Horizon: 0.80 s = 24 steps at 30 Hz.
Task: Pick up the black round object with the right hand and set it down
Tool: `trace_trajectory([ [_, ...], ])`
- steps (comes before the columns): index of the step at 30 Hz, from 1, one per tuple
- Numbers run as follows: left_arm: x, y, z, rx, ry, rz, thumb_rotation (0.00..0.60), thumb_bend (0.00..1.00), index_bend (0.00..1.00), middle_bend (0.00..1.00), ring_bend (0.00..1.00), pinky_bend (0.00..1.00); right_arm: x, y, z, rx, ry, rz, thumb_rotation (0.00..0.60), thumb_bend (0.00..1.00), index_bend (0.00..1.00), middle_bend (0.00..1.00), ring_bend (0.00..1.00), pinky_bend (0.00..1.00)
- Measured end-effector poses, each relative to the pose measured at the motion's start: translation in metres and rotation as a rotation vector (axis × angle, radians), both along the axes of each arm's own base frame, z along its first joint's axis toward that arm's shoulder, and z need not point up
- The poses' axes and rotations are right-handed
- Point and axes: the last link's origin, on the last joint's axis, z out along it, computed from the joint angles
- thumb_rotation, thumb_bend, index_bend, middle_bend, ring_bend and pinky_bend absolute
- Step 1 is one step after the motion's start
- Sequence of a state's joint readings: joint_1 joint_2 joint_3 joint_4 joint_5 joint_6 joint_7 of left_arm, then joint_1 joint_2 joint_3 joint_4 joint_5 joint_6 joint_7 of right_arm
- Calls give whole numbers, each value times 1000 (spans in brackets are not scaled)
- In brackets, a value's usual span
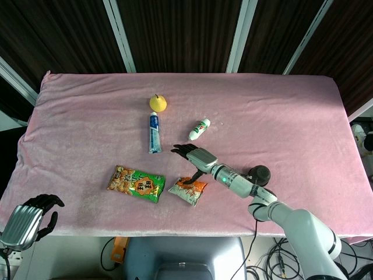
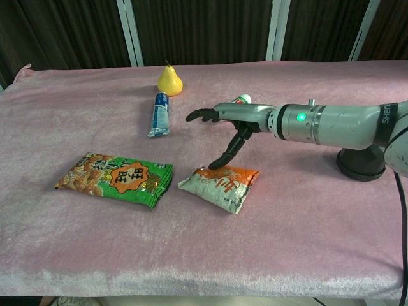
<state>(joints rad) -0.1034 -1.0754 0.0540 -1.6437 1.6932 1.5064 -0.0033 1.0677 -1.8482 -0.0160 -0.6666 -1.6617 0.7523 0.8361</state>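
Two snack packs below open, empty right robot hand; black round object behind forearm.

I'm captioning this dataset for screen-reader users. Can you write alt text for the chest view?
The right robot hand reaches open over a pink table, one fingertip near an orange snack packet; the black round object sits behind its forearm. A green snack bag, toothpaste tube and pear lie left.

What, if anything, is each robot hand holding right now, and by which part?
Nothing is held. The right hand hovers open above the orange snack packet, away from the black round object. The left hand sits off the table, fingers curled on nothing.
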Motion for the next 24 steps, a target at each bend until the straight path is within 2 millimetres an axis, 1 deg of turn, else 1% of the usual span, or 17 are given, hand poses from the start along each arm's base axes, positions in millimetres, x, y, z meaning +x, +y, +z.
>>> trace_trajectory([
  [12, 0, -2, 0, -5, 4, -1, 600, 572, 452, 399, 329, 488, 0, 1, 2, -6, -7, 17, 600, 143, 98, 66, 0, 184],
  [20, 1, -3, 2, 2, 0, 1, 600, 572, 452, 399, 330, 488, -7, 4, 3, -31, 13, 40, 600, 143, 100, 66, 0, 186],
  [22, 1, -3, 1, 2, 0, -2, 600, 571, 453, 404, 333, 488, -10, 4, 5, -38, 16, 44, 600, 142, 102, 67, 1, 203],
  [24, 1, -4, 1, 2, 2, -5, 600, 571, 454, 422, 339, 488, -13, 4, 8, -52, 17, 49, 600, 143, 106, 78, 15, 248],
])
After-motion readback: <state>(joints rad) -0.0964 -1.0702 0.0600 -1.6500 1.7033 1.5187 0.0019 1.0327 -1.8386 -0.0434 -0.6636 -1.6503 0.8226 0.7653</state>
